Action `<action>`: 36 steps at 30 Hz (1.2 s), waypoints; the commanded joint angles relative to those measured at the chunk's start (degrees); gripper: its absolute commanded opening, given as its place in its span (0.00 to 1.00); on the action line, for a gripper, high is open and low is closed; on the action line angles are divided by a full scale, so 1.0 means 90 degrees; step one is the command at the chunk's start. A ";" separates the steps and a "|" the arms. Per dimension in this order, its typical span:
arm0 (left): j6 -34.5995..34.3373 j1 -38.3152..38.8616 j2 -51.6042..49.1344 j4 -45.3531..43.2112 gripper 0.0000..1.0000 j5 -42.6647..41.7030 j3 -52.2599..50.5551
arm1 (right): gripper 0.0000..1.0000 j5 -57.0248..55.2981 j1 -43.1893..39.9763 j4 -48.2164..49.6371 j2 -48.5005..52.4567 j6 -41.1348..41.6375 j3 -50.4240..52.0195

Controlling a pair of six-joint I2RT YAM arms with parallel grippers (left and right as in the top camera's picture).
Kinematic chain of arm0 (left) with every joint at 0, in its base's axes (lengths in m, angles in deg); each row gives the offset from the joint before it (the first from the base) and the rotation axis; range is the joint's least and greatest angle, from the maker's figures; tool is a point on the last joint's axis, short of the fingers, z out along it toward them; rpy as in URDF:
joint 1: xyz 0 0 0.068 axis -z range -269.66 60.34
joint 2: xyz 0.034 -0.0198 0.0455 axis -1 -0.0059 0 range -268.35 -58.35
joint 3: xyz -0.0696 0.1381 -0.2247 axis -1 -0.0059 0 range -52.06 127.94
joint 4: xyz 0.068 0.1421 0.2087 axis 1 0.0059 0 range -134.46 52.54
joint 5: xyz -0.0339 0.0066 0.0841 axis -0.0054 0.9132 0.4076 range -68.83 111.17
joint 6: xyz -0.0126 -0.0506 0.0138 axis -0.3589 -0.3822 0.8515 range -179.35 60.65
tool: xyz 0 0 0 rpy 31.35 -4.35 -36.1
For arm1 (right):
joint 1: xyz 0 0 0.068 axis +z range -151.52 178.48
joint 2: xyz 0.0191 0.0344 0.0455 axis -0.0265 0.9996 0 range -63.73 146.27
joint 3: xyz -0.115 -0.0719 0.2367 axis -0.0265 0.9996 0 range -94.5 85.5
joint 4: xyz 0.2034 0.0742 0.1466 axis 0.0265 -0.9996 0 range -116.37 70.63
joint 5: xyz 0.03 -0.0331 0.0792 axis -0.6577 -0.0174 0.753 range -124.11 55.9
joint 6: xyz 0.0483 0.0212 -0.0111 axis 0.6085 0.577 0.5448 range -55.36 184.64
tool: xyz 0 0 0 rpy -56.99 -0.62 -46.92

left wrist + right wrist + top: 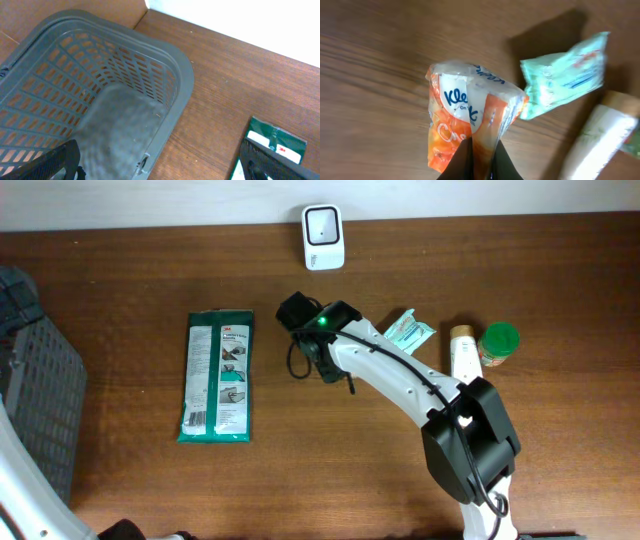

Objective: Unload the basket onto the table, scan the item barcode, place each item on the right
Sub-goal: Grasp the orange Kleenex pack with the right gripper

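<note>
An orange and white Kleenex tissue pack [465,115] is pinched at its lower edge between the two black fingers of my right gripper [481,161], which is shut on it above the wooden table. From overhead, the right arm's black wrist [310,328] reaches to the table's middle and hides the pack. The white barcode scanner [323,237] stands at the far edge, just beyond that wrist. My left gripper [165,169] is open, its fingers [55,162] spread wide over the rim of a grey basket [180,95], with nothing between them.
A green wipes pack [215,377] lies left of centre. A small teal packet [408,332], a white tube [462,352] and a green-lidded jar [499,343] lie to the right. The grey basket [40,395] sits at the left edge.
</note>
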 commanded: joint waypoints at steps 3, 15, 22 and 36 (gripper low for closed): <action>0.0080 -0.0015 0.0015 -0.0007 0.99 -0.0022 0.0015 | 0.04 -0.1756 -0.0017 -0.0401 0.0903 -0.0185 -0.0085; 0.0080 -0.0015 0.0015 -0.0007 0.99 -0.0024 0.0015 | 0.56 0.2195 0.0529 -0.0321 0.0818 -0.1326 -0.0913; 0.0080 -0.0015 0.0015 -0.0007 0.99 -0.0024 0.0015 | 0.43 0.5107 -0.2140 -0.1030 0.0687 -0.1882 -0.1727; 0.0080 -0.0015 0.0015 -0.0007 0.99 -0.0024 0.0015 | 0.36 0.6042 -0.2433 0.1175 0.0724 -0.1654 0.1229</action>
